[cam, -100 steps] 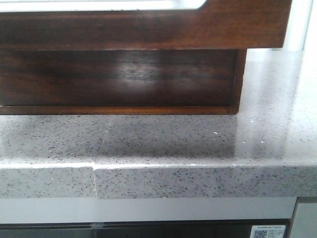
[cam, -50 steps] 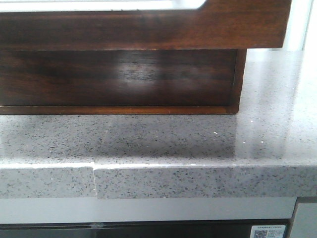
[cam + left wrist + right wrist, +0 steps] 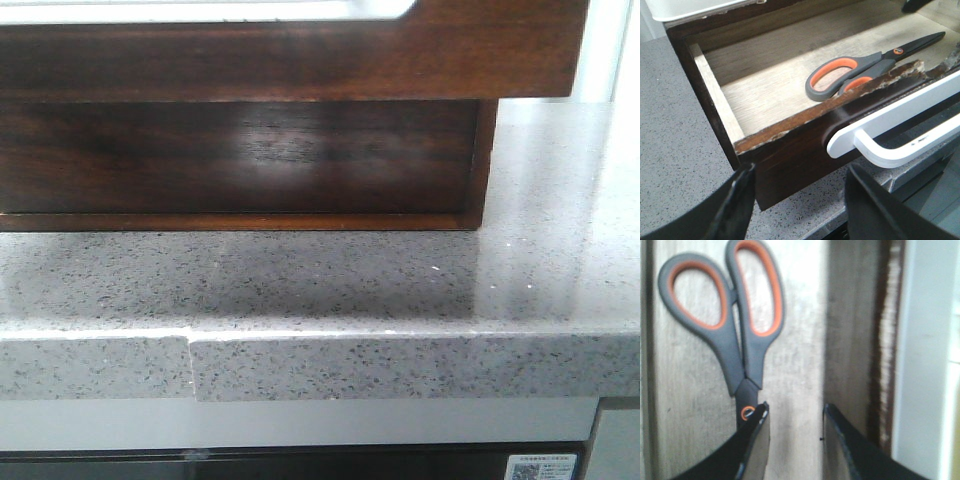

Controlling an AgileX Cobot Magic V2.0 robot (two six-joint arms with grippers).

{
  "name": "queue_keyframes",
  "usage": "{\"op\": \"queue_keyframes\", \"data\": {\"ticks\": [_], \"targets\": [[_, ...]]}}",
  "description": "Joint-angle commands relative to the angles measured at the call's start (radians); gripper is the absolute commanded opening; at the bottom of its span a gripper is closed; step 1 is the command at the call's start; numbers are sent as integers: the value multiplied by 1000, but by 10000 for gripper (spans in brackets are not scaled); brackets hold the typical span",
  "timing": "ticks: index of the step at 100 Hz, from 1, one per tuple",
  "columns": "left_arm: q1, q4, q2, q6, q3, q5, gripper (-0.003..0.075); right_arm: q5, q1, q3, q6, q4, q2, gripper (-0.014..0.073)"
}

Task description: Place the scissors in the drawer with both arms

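Observation:
The scissors [image 3: 860, 70], with grey and orange handles, lie flat on the pale floor of the open dark brown drawer [image 3: 795, 150]. In the front view the drawer's glossy front [image 3: 300, 55] shows, with a white cutout along its top edge; neither gripper appears there. My left gripper [image 3: 800, 200] is open and empty, just outside the drawer's front corner, over the countertop. My right gripper [image 3: 792, 435] is open and empty above the drawer floor. One of its fingertips [image 3: 757, 422] sits over the pivot of the scissors [image 3: 740, 340]; the blades are hidden behind that finger.
A white bar handle [image 3: 900, 130] juts from the drawer front. The drawer hangs out over a grey speckled countertop [image 3: 350, 285], whose front edge [image 3: 400, 365] is close by. The cabinet body [image 3: 240, 160] stands below the drawer. A white object [image 3: 690, 7] sits behind the drawer.

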Motion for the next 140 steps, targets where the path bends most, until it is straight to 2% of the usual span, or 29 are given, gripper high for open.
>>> {"op": "queue_keyframes", "data": {"ticks": [1,10,16,36,55,70,101,119,129,140], "targets": [[-8,-18,16,-10,-30,-77,367,40,0,-58,102,-22,-81,240],[-8,-18,16,-10,-30,-77,367,63,-21,-60,186,16,-133,240],[-8,-18,16,-10,-30,-77,367,63,-54,-46,204,90,-173,240],[-8,-18,16,-10,-30,-77,367,-5,-290,72,239,392,-323,240],[-8,-18,16,-10,-30,-77,367,-141,-535,307,239,527,-465,240],[-8,-18,16,-10,-30,-77,367,-278,-651,529,239,578,-572,240],[-8,-18,16,-10,-30,-77,367,-643,-683,970,274,596,-826,240],[-8,-18,16,-10,-30,-77,366,-684,-683,1074,274,596,-914,238],[-8,-18,16,-10,-30,-77,361,-684,-683,1088,274,596,-925,175],[-8,-18,16,-10,-30,-77,288,-683,-683,1093,274,596,-925,44]]}}
